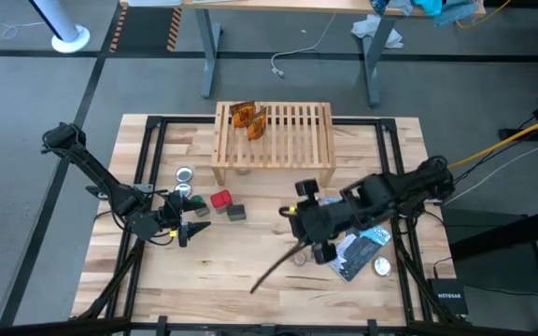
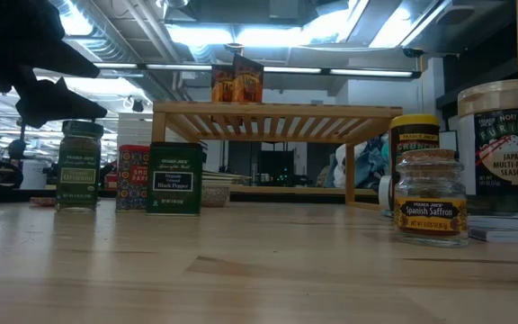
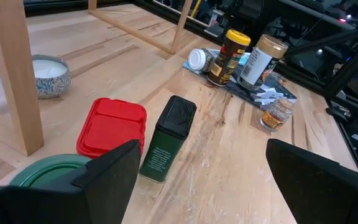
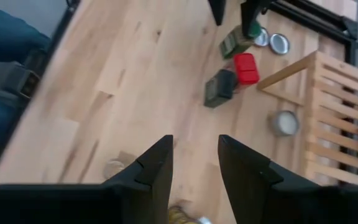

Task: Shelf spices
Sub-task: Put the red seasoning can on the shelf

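Observation:
The shelf (image 1: 274, 140) stands at the table's far middle with orange packets (image 1: 248, 119) lying on its slats. My left gripper (image 1: 190, 229) hovers open at the left. Just ahead of it stand a green-capped jar (image 3: 48, 174), a red-capped jar (image 3: 112, 127) and a dark square tin (image 3: 166, 140). My right gripper (image 4: 194, 168) hangs above the table's middle, slanting down toward the left, open with nothing between its fingertips. A small saffron jar (image 1: 299, 259) stands below it. More jars (image 3: 232, 56) stand on the pouch at the right.
A blue-and-black pouch (image 1: 362, 247) lies near the right front, with a seasoning jar (image 1: 382, 267) beside it. Two silver discs lie at the left, and a small round tin (image 4: 284, 122) sits under the shelf. Bare wood (image 1: 241, 271) lies along the near middle.

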